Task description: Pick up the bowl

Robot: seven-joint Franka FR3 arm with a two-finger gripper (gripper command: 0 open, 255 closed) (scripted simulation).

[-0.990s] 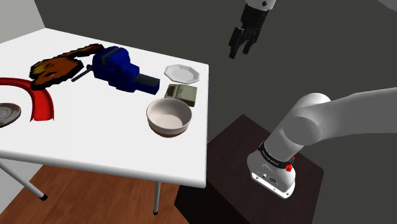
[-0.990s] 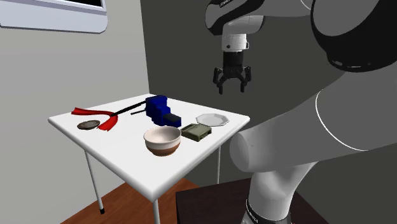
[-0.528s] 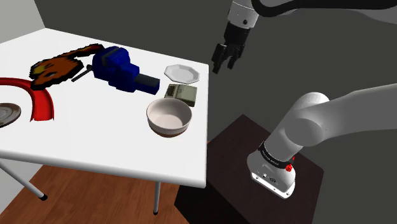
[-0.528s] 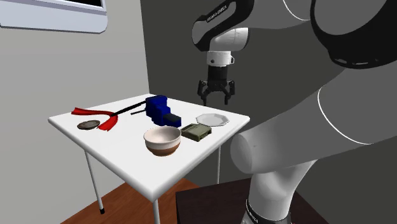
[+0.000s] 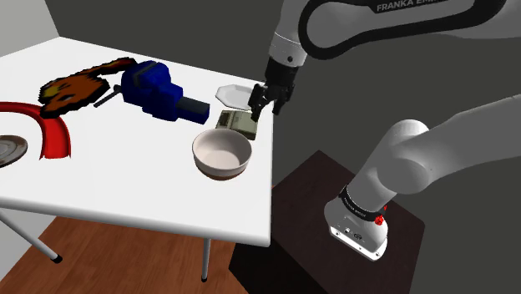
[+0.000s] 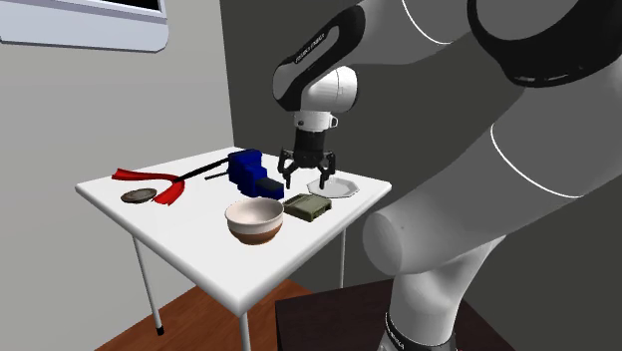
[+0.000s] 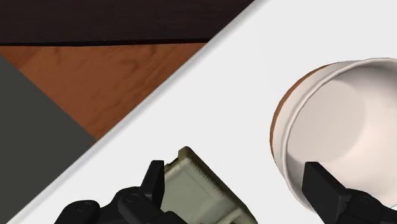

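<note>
tool (image 5: 265,106): released, its two fingers spread wide and grasping nothing; it hangs above the worktop's corner nearest the stand, over the olive-green box.
bowl (image 5: 222,154): white inside, brown round the base, upright on the worktop and apart from the tool; in the wrist view its rim lies beneath one of the fingers (image 7: 321,186).
worktop (image 5: 125,179): white, on thin legs; the bowl sits near the edge facing the stand (image 5: 309,188).
edge: in the wrist view it runs slantwise just past the box, with the wooden floor (image 7: 127,83) beyond it.
open room: bare worktop lies on the bowl's shoulder-view left and toward the front edge.
olive-green box (image 5: 238,124): flat, just beside the bowl, between it and the small white plate.
small white plate (image 5: 235,95): at the corner, partly behind the tool in the shoulder view.
blue block (image 5: 153,89): near the bowl but apart from it, on the shoulder view's left of the box.
farther off: a red curved piece (image 5: 52,134), an orange-brown flat piece (image 5: 79,85) and a grey-brown dish (image 5: 10,150), all well apart from the bowl.
</note>
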